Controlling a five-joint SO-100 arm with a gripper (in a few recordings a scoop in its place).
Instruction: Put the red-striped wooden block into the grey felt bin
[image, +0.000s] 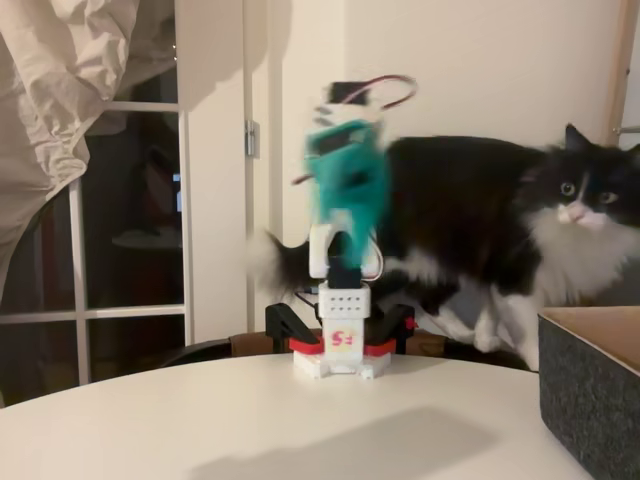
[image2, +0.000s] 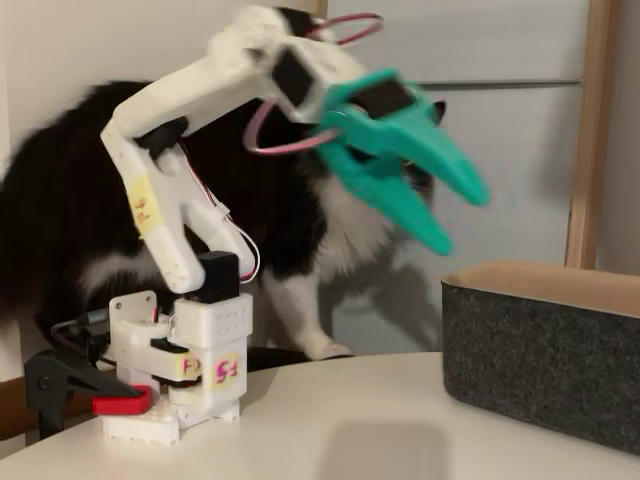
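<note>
High above the white surface (image2: 330, 420), the teal claw (image2: 455, 215) hangs with jaws spread and nothing visible between them, tips aimed toward four o'clock. At about four o'clock from it sits the grey felt bin (image2: 540, 365). I cannot find the red-striped block anywhere; motion blur hides detail.

my claw (image2: 455, 215) raised in open air, grey felt bin (image2: 545, 355) at its five o'clock, cat (image: 500, 235) close behind, bare table (image: 250, 420) beneath

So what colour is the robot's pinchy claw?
Teal green, seen best in a fixed view: the gripper hangs open up and to the left of the grey felt bin.
</note>
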